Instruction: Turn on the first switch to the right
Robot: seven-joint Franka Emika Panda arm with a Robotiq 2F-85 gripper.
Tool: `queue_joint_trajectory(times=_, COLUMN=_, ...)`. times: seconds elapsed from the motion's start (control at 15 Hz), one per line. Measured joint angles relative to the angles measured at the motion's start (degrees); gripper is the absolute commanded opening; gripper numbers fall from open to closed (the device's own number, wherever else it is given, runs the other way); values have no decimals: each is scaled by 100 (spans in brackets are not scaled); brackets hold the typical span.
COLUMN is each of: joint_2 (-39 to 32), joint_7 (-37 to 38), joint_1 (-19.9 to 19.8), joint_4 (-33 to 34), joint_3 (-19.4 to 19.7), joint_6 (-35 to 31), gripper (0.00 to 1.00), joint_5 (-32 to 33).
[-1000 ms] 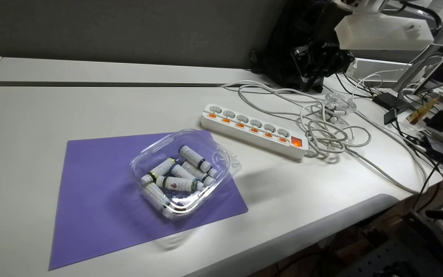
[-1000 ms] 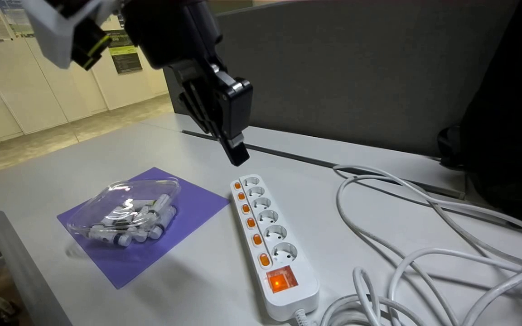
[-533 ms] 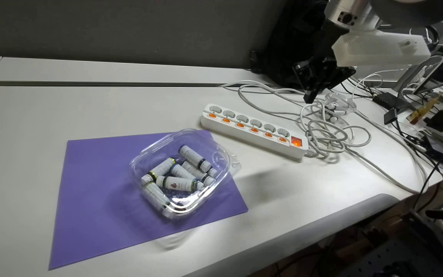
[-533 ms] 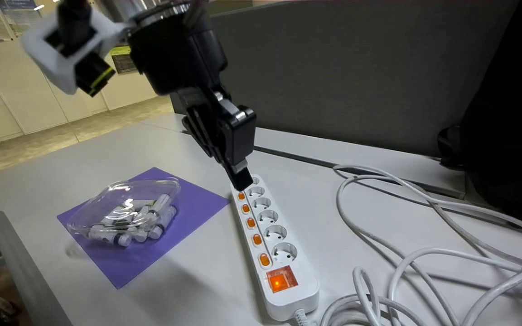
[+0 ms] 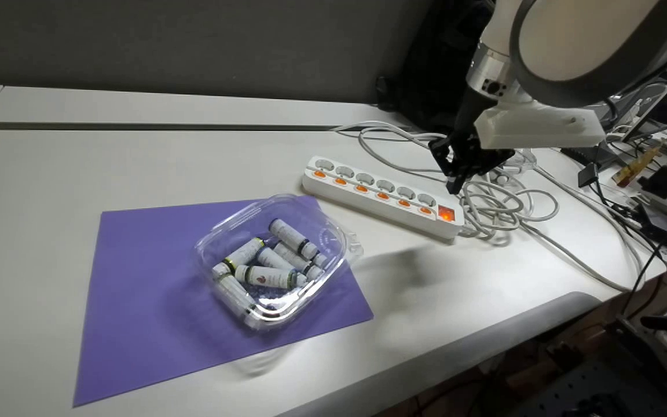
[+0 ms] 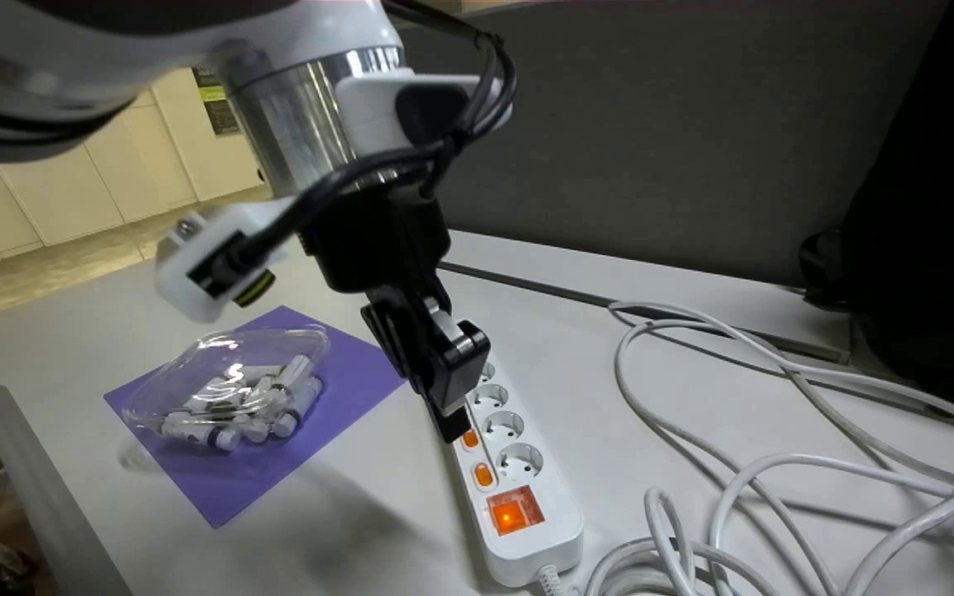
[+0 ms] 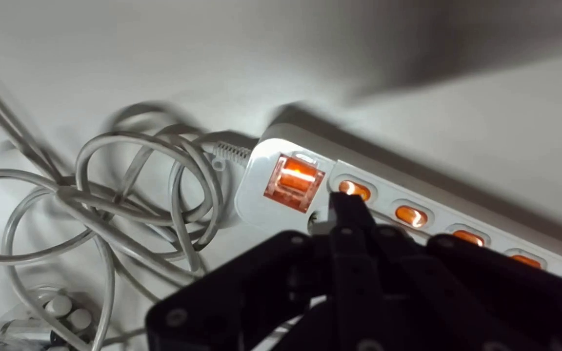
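Right above the lit end of the power strip (image 5: pixel 377 209), the gripper (image 7: pixel 351 209) hung with its two fingers (image 6: pixel 452 426) drawn together, nothing seen between them, a narrow blunt poker! Its tips overlapped, in the wrist view, the edge of the end rocker (image 7: pixel 354 189), the small orange one beside the big main switch (image 7: pixel 294 183), and that rocker looked the likeliest target, though the wording left room for doubt. But no contact: both exterior views showed the tips raised clear of the strip. So the reach was nearly made, by the look of it, and the push and the retreat were left to do. The main switch glowed; whether the small rockers (image 5: pixel 361 189) were on or off, no telling.

And the pose? In an exterior view the arm (image 6: pixel 311 120) reached in from the upper left and angled down at its silver joint, the gripper tilted rather than plumb. A slanted press could have caught the neighbouring rocker (image 7: pixel 411 216), so care seemed due.

Farther out, loops of pale cable (image 7: pixel 96 223) sprawled off the strip's end. Well apart from the gripper sat a clear tub (image 5: pixel 287 207) of small bottles (image 5: pixel 267 277) on a purple sheet (image 5: pixel 136 278), and at the back rose a dark partition (image 5: pixel 194 52).
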State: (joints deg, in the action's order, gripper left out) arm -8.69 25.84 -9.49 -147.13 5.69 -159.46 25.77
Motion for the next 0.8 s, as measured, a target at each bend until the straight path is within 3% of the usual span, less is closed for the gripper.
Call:
queue_joint_trajectory(times=0.33, joint_2=-754, joint_7=-103, joint_1=399, joint_4=329, joint_3=366, joint_6=-553, gripper=0, joint_5=-713)
queue_joint_trajectory(times=0.8, joint_2=-1352, joint_7=-540, joint_1=830, joint_4=659, joint_3=531, joint_6=-786, gripper=0, joint_5=-1658)
